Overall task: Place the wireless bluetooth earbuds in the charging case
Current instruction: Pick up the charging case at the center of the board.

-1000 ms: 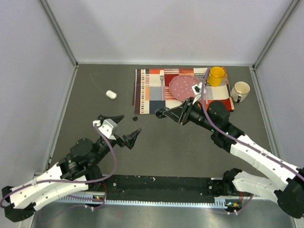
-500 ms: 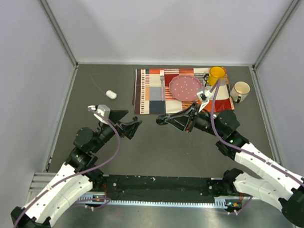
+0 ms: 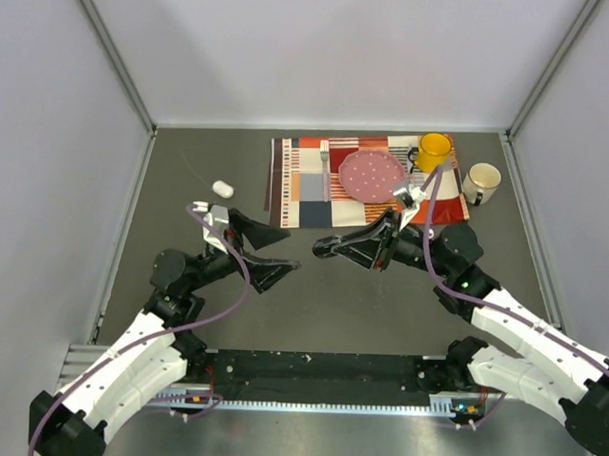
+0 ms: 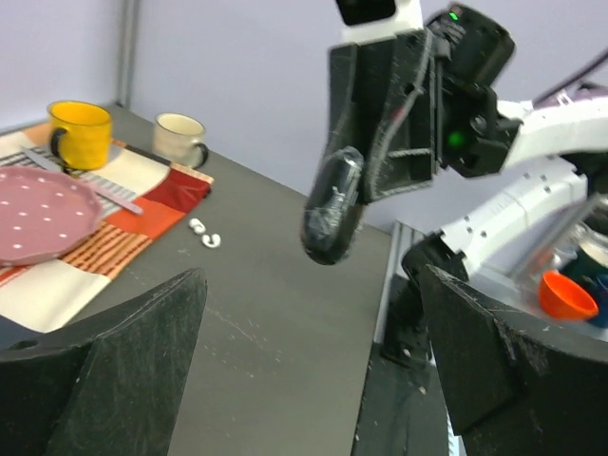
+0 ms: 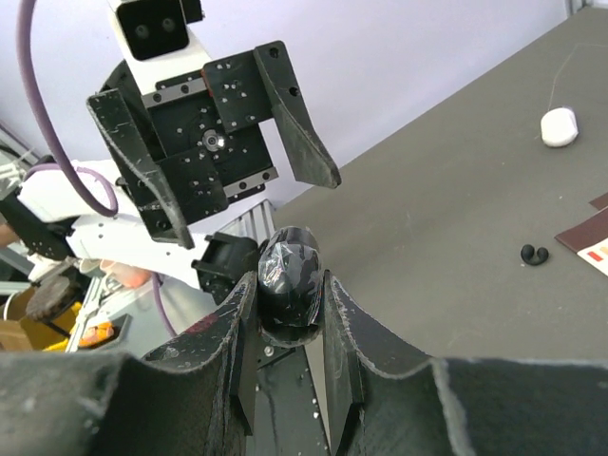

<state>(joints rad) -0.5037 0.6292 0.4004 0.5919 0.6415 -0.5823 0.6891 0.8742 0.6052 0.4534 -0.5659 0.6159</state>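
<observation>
Left gripper [image 3: 284, 252] spread wide, empty, facing the right gripper [image 3: 321, 250]. That one pinches a glossy black oval plastic charging case [image 5: 291, 271], long axis along the fingers, free end leftward. Tiny black earbud [image 5: 534, 255] on grey counter [image 3: 382, 301]. Two white earbuds [image 4: 204, 234] beside patterned placemat [image 4: 157, 204]. Only one white earbud made out from above.

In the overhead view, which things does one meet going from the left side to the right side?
White pod, left claw, right claw holding a black pod, pink dotted plate, yellow mug, white mug.
</observation>
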